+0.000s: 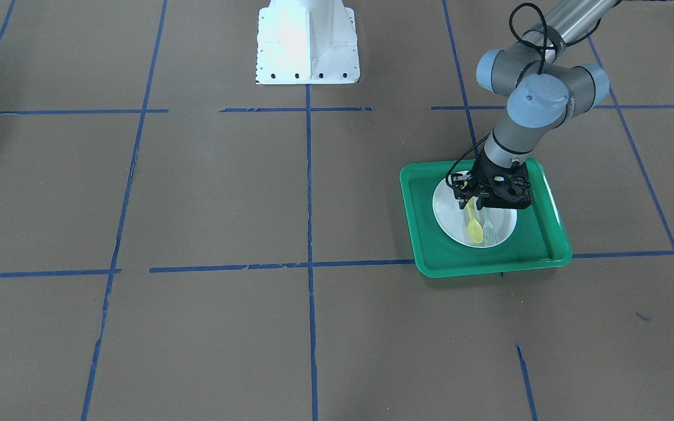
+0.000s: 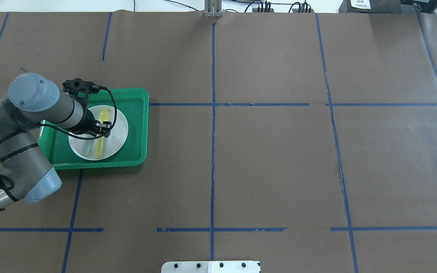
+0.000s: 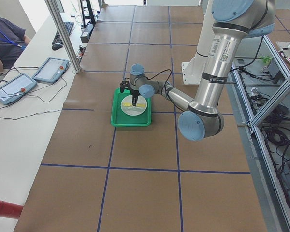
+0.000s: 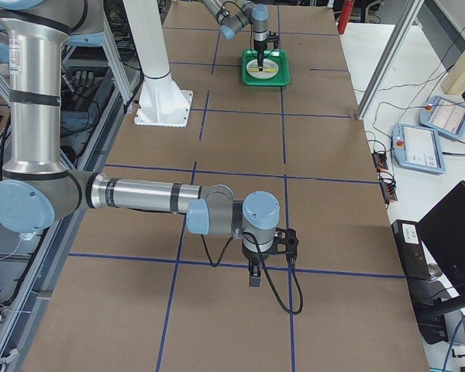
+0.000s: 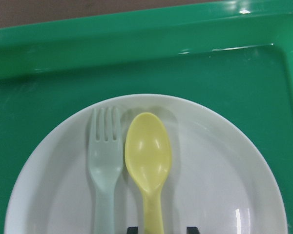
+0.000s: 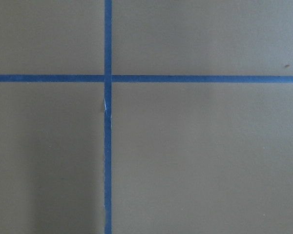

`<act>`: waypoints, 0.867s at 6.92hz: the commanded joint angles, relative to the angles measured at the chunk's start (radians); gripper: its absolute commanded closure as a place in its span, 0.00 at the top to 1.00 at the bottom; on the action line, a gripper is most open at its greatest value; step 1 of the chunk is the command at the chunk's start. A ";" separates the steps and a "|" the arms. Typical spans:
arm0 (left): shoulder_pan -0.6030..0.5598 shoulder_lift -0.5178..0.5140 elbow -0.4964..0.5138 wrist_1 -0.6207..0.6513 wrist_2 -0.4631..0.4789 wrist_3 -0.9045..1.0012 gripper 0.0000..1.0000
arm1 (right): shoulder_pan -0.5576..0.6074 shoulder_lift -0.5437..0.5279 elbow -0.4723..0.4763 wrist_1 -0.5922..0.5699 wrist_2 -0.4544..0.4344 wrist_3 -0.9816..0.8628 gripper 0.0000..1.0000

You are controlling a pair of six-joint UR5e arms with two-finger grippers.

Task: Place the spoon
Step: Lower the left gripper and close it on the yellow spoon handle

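Counted: one spoon, one fork, one plate, one tray, two grippers. Left gripper low over the plate, jaws partly open, straddling the spoon's handle with a gap beside it, not clamped on it. Spoon flat on the plate, handle between the jaws, bowl out ahead of them. Fork parallel, just outside one jaw, close against the spoon. Only two dark fingertips visible at the wrist view's bottom edge; both handle ends cut off there. From overhead, left wrist covering part of the plate. Right gripper well apart, over brown table crossed by blue tape; jaw opening impossible to tell.
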 commanded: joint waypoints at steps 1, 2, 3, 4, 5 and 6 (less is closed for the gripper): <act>0.000 -0.004 0.013 0.000 -0.002 0.002 0.45 | 0.000 0.000 0.000 0.001 0.000 0.000 1.00; 0.000 -0.004 0.013 0.000 -0.002 0.002 0.45 | 0.000 0.000 0.000 0.001 0.000 0.000 1.00; 0.000 -0.004 0.013 0.000 -0.002 0.002 0.42 | 0.000 0.000 0.000 0.001 0.000 0.000 1.00; 0.000 -0.002 0.013 0.000 -0.002 0.002 0.27 | 0.000 0.000 0.000 -0.001 0.000 0.000 1.00; 0.000 -0.002 0.013 0.000 -0.002 0.000 0.26 | 0.000 0.001 0.000 0.001 0.000 0.000 1.00; 0.000 -0.002 0.013 0.001 -0.003 0.000 0.27 | 0.000 0.000 0.000 -0.001 0.000 0.000 1.00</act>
